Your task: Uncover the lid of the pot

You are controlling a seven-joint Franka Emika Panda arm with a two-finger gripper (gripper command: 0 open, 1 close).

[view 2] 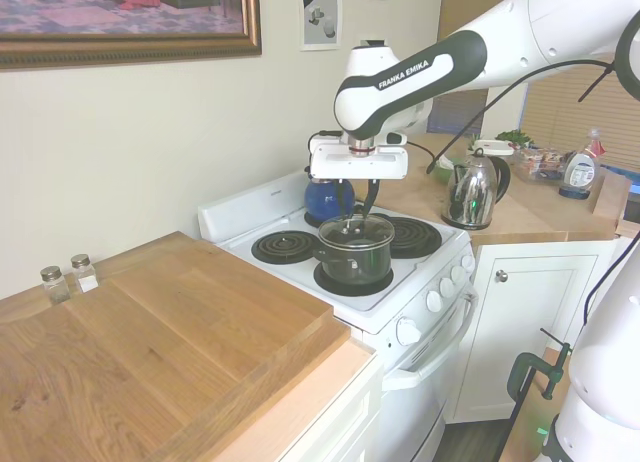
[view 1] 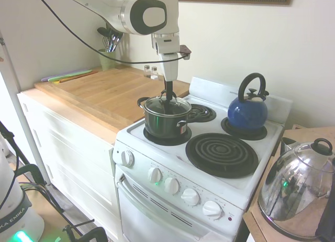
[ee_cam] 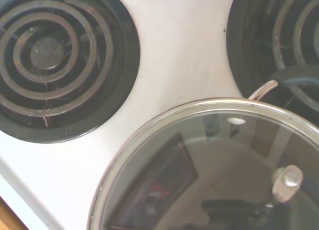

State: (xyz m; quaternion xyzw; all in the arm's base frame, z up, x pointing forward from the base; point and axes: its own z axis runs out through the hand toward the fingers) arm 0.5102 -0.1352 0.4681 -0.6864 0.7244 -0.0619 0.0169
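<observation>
A small dark pot (view 1: pixel 166 121) stands on the stove's front left coil, also seen as the pot (view 2: pixel 354 260) in the second exterior view. Its clear glass lid (view 1: pixel 167 105) with a metal rim lies on the pot's rim. My gripper (view 1: pixel 168 98) comes straight down onto the lid's black loop handle, and in the second exterior view the gripper (view 2: pixel 368 218) shows its fingers apart at that handle. The wrist view is filled low down by the lid (ee_cam: pixel 199 165), with a handle screw showing.
A blue kettle (view 1: pixel 247 112) sits on the back right coil. The large front coil (view 1: pixel 222 154) and the small back coil (view 1: pixel 201 113) are bare. A shiny steel kettle (view 1: pixel 296 192) rests on the counter right of the stove. A wooden counter (view 1: pixel 104 92) lies to the left.
</observation>
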